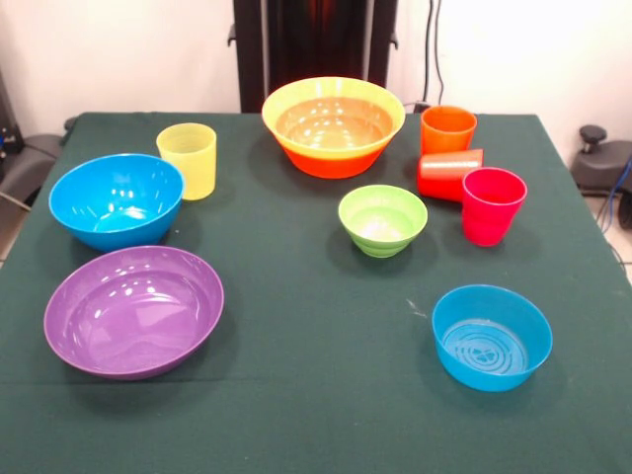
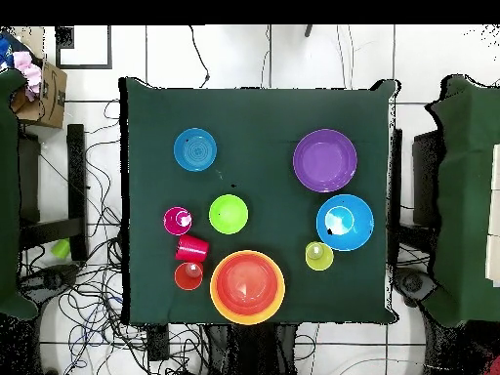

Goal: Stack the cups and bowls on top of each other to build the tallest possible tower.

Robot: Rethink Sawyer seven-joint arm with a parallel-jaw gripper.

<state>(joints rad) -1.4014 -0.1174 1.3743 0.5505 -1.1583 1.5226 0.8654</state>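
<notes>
A: Where does everything sit on the tabletop (image 1: 316, 395)?

B: Take the light green bowl (image 1: 382, 219) as the centre, seen from the front. Behind it is the large yellow-orange bowl (image 1: 333, 125), which is nested inside the orange-red bowl (image 2: 247, 283). To its right stands the magenta-pink cup (image 1: 492, 204). Just behind that cup the red cup (image 1: 447, 173) lies on its side, touching the upright orange cup (image 1: 447, 129). One blue bowl (image 1: 491, 336) sits in front and to the right. Far to the left are the other blue bowl (image 1: 116, 198), the purple bowl (image 1: 133, 309) and the yellow cup (image 1: 188, 159).

A: And the tool?

B: It shows in neither view, so I cannot tell whether it is spread or pressed together.

A: How will these pieces handle?

B: I judge them light, stiff and glossy, so likely slippery. A bowl is best pinched across its rim wall. An upright cup can be taken by the rim too. The tipped red cup may roll, so grip it across its body.
</notes>
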